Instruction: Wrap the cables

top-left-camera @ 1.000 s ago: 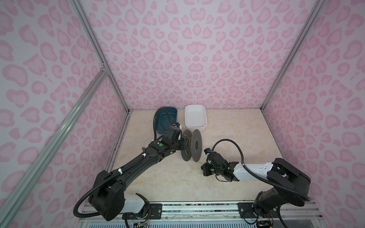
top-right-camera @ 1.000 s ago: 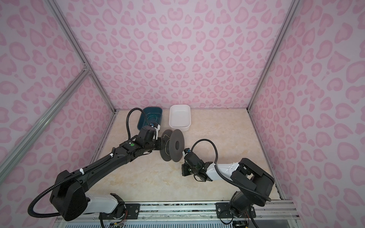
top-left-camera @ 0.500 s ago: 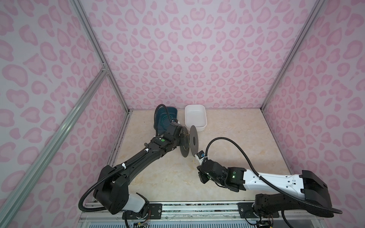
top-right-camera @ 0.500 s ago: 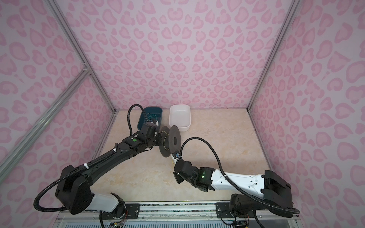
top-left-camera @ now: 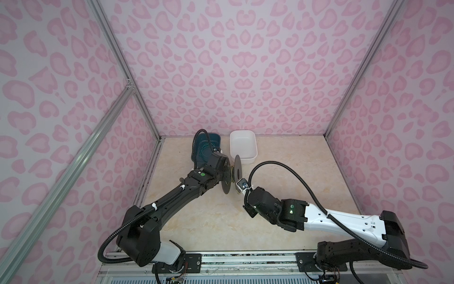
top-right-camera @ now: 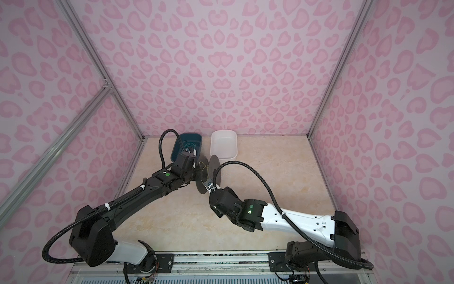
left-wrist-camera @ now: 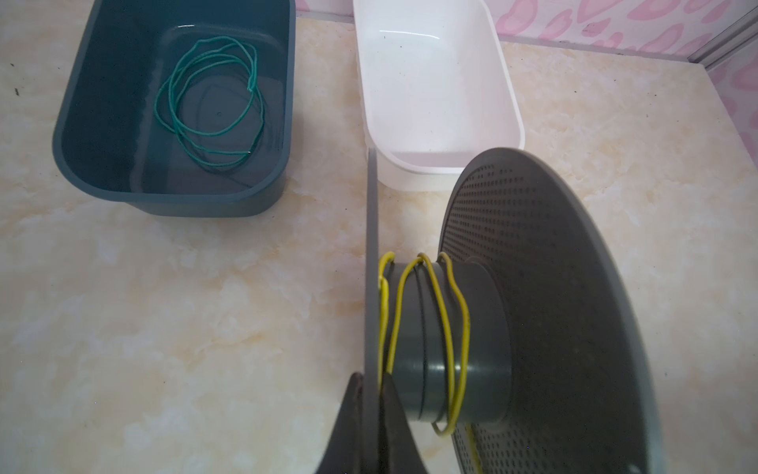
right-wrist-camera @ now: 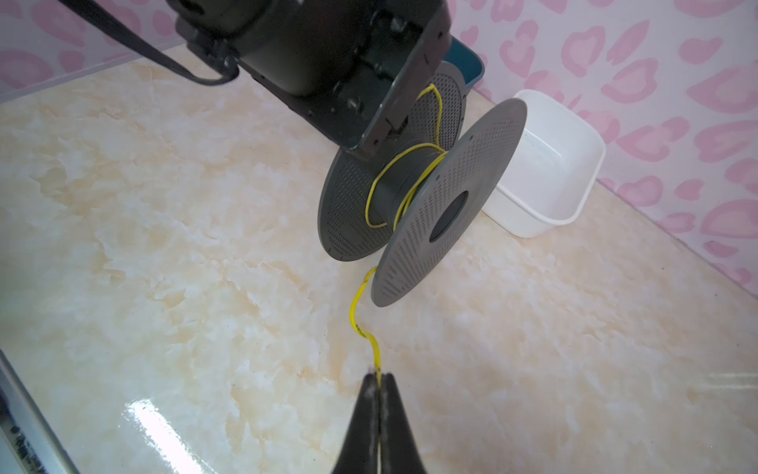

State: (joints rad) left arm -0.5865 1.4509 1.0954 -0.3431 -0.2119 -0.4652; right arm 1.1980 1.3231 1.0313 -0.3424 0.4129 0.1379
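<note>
Two grips: left tool (left-wrist-camera: 372,379) clamps spool flange (left-wrist-camera: 372,246), right tool (right-wrist-camera: 379,375) clamps yellow cable (right-wrist-camera: 355,312).

With jaws clamped, left arm (top-left-camera: 172,199) and right arm (top-left-camera: 344,221) converge.

A dark teal tub (left-wrist-camera: 176,203) and a white tub (left-wrist-camera: 410,176) sit side by side on the marbled desk (top-left-camera: 282,172), near the pink-patterned back wall (top-left-camera: 233,73). A loose coil of green wire (left-wrist-camera: 253,65) lies inside the teal tub. A grey spool (right-wrist-camera: 471,164) with perforated flanges is close by the white tub.
</note>
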